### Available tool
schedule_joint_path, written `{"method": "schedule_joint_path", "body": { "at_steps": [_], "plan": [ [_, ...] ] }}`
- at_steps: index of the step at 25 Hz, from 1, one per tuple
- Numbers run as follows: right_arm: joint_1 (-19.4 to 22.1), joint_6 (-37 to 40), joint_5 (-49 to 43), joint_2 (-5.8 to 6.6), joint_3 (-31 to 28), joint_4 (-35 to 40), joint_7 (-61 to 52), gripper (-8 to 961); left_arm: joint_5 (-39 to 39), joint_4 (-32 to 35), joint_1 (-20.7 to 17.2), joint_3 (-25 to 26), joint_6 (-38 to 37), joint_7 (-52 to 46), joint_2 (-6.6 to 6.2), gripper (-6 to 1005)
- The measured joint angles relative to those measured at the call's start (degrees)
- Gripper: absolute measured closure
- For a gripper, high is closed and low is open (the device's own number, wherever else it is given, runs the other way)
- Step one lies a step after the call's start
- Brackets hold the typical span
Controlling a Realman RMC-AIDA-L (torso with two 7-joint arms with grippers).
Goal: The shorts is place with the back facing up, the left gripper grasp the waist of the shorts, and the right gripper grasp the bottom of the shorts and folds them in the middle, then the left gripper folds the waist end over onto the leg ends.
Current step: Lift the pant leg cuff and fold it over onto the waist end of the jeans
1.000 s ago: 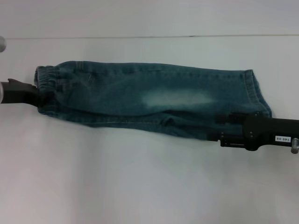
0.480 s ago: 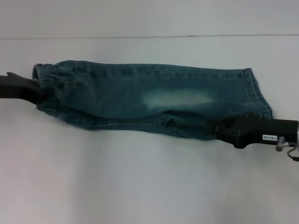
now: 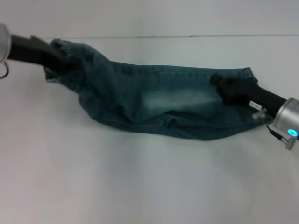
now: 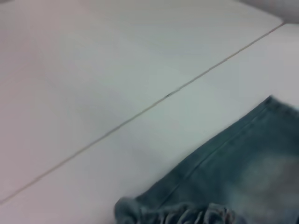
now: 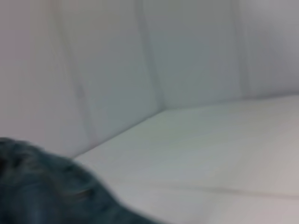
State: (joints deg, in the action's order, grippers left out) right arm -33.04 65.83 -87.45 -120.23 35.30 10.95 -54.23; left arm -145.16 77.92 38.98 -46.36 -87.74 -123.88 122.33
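Denim shorts (image 3: 159, 105) lay folded lengthwise on white bench (image 3: 140, 186), waist of the shorts (image 3: 63, 60) lifted, apparently clamped in left gripper (image 3: 56, 58), right gripper (image 3: 222, 86) above leg ends (image 3: 250, 79), not touching them; next, carry waist over onto them.

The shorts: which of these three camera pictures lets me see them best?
The head view: it shows the shorts whole, stretched between the left gripper at the waist and the right gripper near the leg ends. The left wrist view shows only the ruched waistband and some denim; the right wrist view just a blurred dark corner.
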Motion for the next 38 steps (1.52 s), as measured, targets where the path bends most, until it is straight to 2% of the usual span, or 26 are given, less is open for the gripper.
{"method": "schedule_joint_path", "body": {
  "at_steps": [2,4,5,6,10,17,20,24,31,38],
  "plan": [
    [-1.84,-2.70,6.55,-0.19,-0.08,-4.75,6.48,922,0.03,0.96,1.98,-0.02,-1.31,-1.06,0.07,854],
    [-4.05,-4.98,11.12,-0.42,-0.21,-8.93,12.80,921,0.25,1.77,4.58,-0.07,-2.50,-2.08,0.25,857],
    [-6.51,-6.96,13.05,-0.62,-0.37,-12.17,17.86,920,0.26,1.88,5.47,-0.08,-2.87,-2.34,0.28,858],
    [-6.51,-6.96,13.05,-0.62,-0.37,-12.17,17.86,920,0.27,1.95,6.76,-0.11,-3.30,-2.62,0.34,860],
    [-11.41,-9.35,13.17,-0.81,-0.48,-16.75,22.73,919,0.29,2.03,11.03,-0.16,-5.25,-3.34,0.18,862],
    [-17.85,-12.59,12.64,-1.29,-0.81,-22.25,25.68,918,0.32,2.37,15.93,-0.23,-8.51,-4.33,-0.78,864],
    [-19.64,-13.68,9.65,-1.30,-1.61,-23.65,25.68,919,0.32,2.59,16.72,-0.23,-9.39,-4.54,-0.99,864],
    [-20.88,-14.23,3.29,-1.31,-5.45,-25.34,25.60,919,0.32,3.15,17.00,-0.23,-10.28,-4.74,-1.02,865],
    [-21.72,-15.04,-11.29,-1.28,-17.17,-28.74,25.52,919,0.32,3.71,16.74,-0.22,-10.44,-4.67,-1.15,867],
    [-22.05,-19.51,-25.51,-1.29,-28.32,-31.71,25.78,916,-0.17,2.77,16.02,-0.23,-9.57,-4.01,-0.92,866]
  ]
}}
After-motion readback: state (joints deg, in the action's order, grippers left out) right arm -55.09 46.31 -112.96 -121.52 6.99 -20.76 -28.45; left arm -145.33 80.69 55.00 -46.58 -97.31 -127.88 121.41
